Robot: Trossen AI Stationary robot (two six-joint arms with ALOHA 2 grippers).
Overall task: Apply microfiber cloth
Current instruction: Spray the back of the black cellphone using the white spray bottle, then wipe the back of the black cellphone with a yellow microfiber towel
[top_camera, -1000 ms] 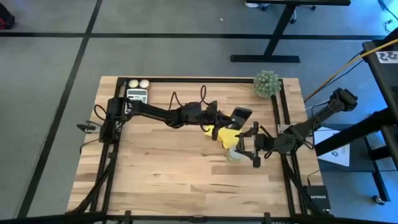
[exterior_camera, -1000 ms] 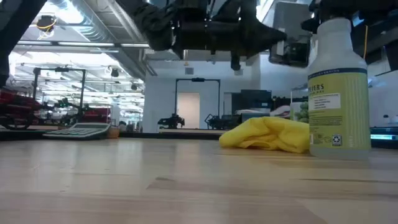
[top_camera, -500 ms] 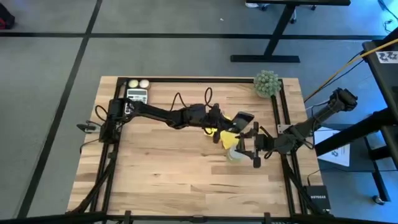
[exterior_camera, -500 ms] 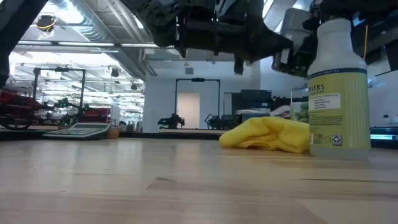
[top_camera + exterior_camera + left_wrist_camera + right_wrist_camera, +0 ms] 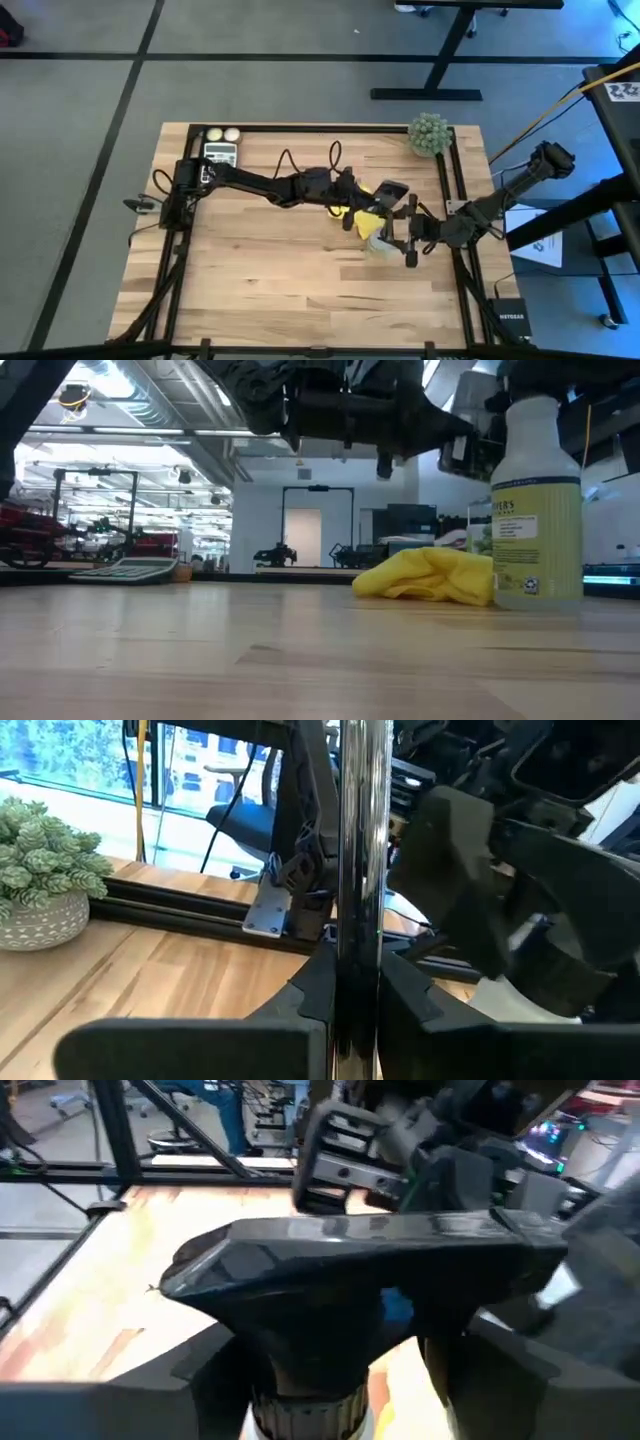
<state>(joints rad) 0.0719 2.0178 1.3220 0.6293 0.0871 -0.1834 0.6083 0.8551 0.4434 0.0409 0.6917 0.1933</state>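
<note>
Overhead lighting is even; my arms cast only soft shadows on the table (image 5: pixel 250 270). Low view: ceiling lights (image 5: pixel 95 385) glare brightly and the near tabletop blurs. My right wrist picture is blurred in parts.

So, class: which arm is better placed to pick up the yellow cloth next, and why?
Probably neither is free: the left gripper is shut on the smartphone above the microfiber cloth, and the right gripper is shut on the spray bottle. Left sits closer over it.
</note>
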